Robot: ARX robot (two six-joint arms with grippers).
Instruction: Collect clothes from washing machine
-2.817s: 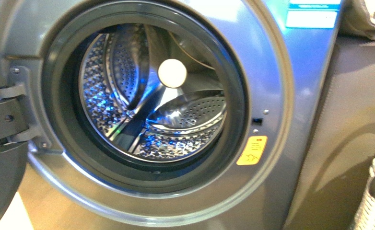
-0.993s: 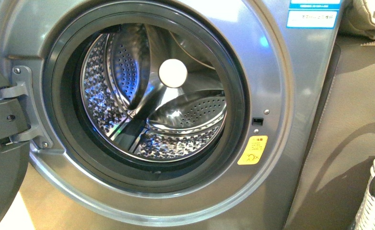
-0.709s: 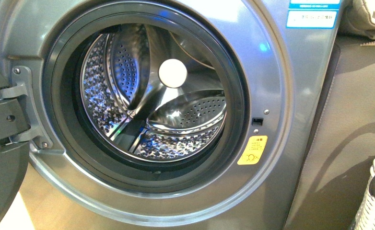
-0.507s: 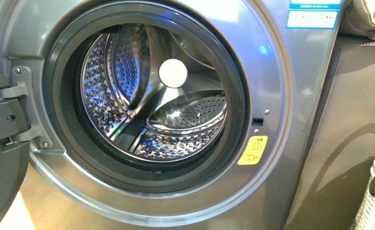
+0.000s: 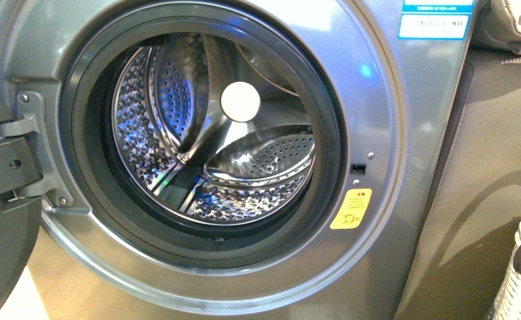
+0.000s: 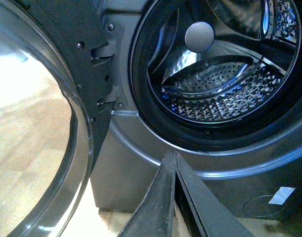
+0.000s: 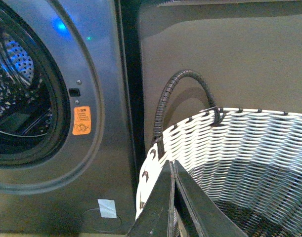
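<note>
Front view: washing machine [image 5: 378, 133], grey metallic front, round porthole ringed by dark rubber gasket [image 5: 84, 180]. Door [image 5: 1, 220] swung open on left hinge. Steel drum [image 5: 244, 167] shiny, perforated, dimpled; no clothes visible inside, though lowest part hidden behind gasket lip. Yellow sticker [image 5: 350, 209] just right of opening. Woven basket [image 7: 249, 153] beside machine, white weave, dark handle; what shows of its inside looks bare. Left hand [image 6: 173, 163] pressed shut, holding nothing, below porthole. Right hand [image 7: 172, 170] likewise closed, at basket rim.
</note>
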